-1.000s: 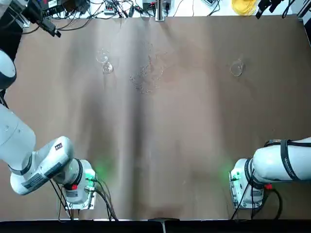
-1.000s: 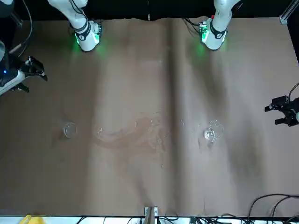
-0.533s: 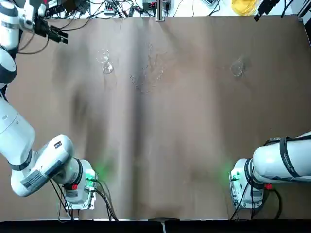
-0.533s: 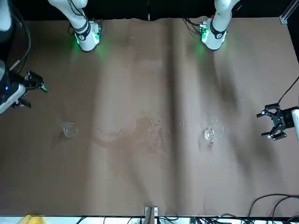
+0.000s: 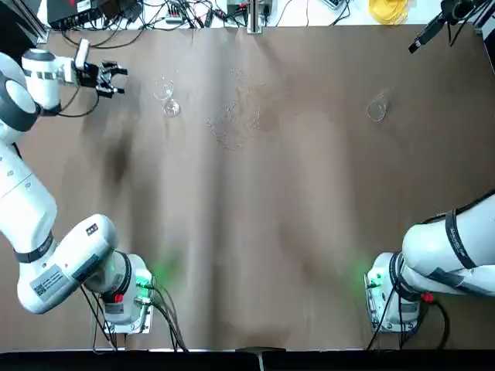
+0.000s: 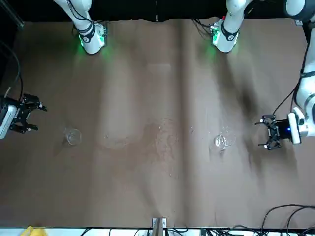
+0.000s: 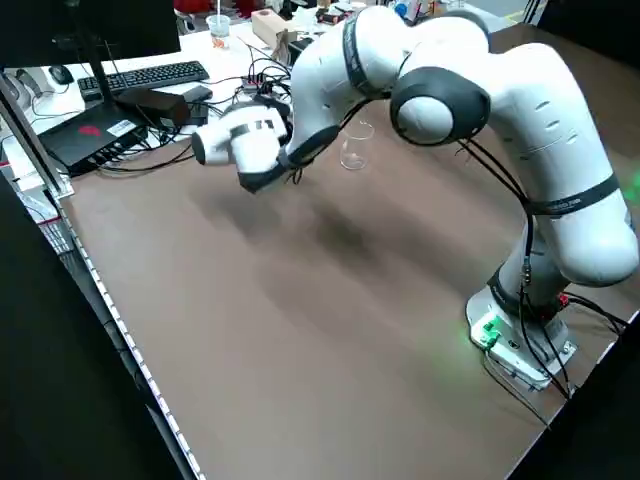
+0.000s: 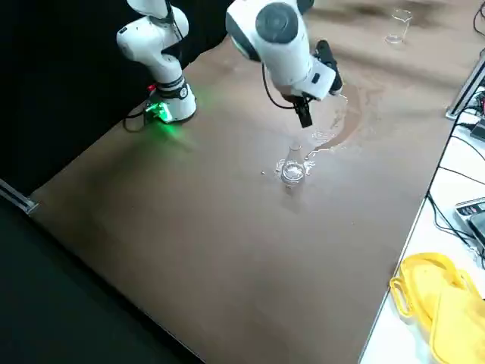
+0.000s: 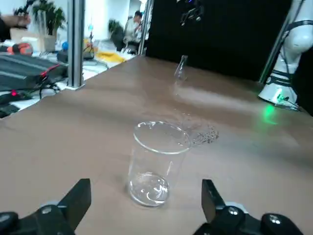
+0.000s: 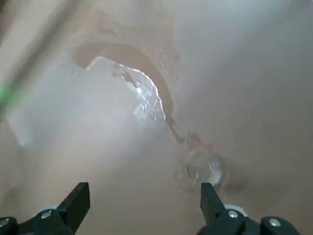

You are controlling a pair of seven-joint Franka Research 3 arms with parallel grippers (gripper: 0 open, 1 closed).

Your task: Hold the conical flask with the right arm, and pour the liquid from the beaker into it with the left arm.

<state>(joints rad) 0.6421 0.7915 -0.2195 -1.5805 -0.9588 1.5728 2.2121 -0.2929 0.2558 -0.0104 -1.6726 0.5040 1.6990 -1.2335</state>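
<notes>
The beaker is a straight-sided clear glass standing upright at the far left of the table. My left gripper is level with it, a short way to its left, and stands open. The left wrist view shows the beaker centred ahead of the open fingers, not touched. The conical flask stands at the far right. My right gripper hangs open above and beside it. In the right wrist view the flask lies below, close to one finger.
A wet spill with droplets spreads over the far middle of the brown table, between the two glasses. Cables and a yellow object lie beyond the far edge. Both arm bases sit at the near edge.
My left gripper has come in from the far left corner toward the beaker. My right gripper has moved from the table's right edge toward the flask. Neither glass has moved.
</notes>
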